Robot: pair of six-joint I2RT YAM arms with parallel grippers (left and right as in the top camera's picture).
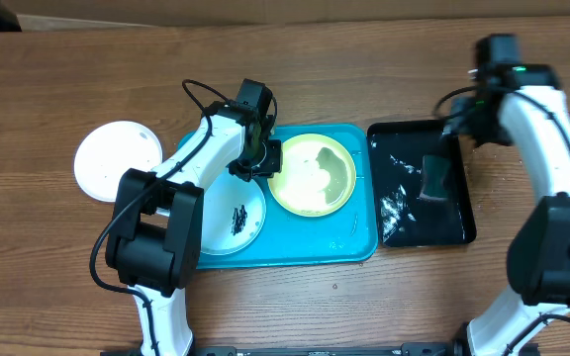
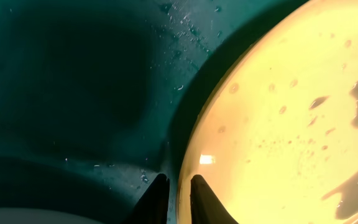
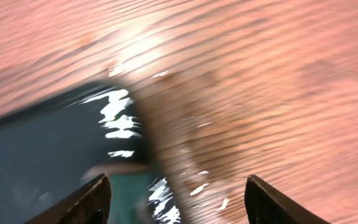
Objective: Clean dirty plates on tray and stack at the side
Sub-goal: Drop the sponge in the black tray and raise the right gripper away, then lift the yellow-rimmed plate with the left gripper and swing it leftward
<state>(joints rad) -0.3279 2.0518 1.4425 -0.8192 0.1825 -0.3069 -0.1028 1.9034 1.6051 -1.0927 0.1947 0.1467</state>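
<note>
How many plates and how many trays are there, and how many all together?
Plates: 3 - white plate, light blue plate, lime-green plate
Trays: 2 - turquoise tray, black tray
Total: 5

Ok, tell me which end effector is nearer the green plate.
Left. The left end effector is at the green plate's rim; the right end effector is away over the black tray's far corner.
</note>
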